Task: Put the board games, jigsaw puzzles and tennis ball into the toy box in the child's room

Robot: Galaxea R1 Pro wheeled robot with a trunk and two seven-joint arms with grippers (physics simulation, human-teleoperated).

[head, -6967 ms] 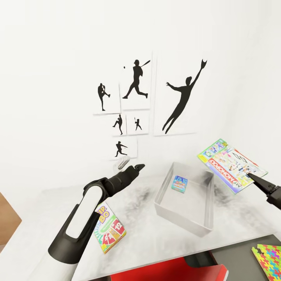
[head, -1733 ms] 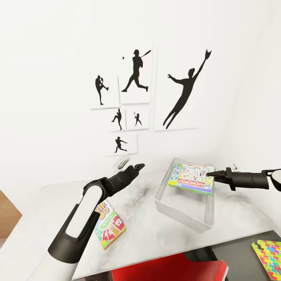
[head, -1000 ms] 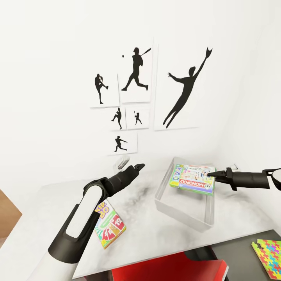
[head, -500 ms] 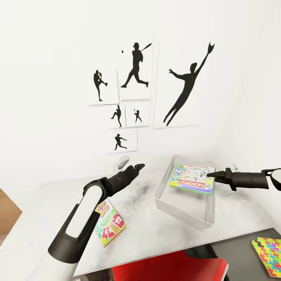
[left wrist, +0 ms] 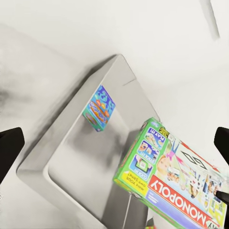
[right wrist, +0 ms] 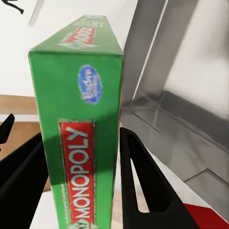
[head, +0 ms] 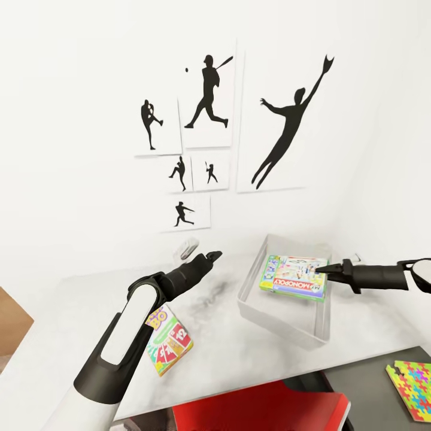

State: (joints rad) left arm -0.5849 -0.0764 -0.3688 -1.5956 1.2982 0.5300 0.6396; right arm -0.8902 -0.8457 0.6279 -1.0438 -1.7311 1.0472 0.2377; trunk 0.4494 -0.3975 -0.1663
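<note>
Green-edged, with a red MONOPOLY band on its white lid, the flat cardboard board game box (head: 294,277) is clamped at one edge between the two black fingers of the right claw (head: 323,272). The right wrist view shows the box edge (right wrist: 81,138) seated between the fingers, one against each face. The box hangs roughly level over the shallow pale grey toy box (head: 281,314) with sloping sides, above its interior near the far end. An edge grip leaves the underside free, so the box can probably be lowered flat into the bin without the fingers striking the rim.

A small blue board game box (left wrist: 98,108) lies on the bin floor, clear of the hanging box in the left wrist view, so the stack should settle without tilting.

The left claw (head: 211,255) hovers over the pale marbled surface (head: 72,311) with its fingers apart and nothing between them; the dark tips sit at the far sides of the left wrist view. The arm is held clear of the bin, probably to keep the drop path open.

The green-yellow-red SKIP-BO board game box (head: 168,346) lies on the surface beside the left forearm, well apart from the bin. A multicoloured jigsaw puzzle box (head: 412,388) lies on the lower dark grey desk (head: 365,374). Both are not yet stowed
</note>
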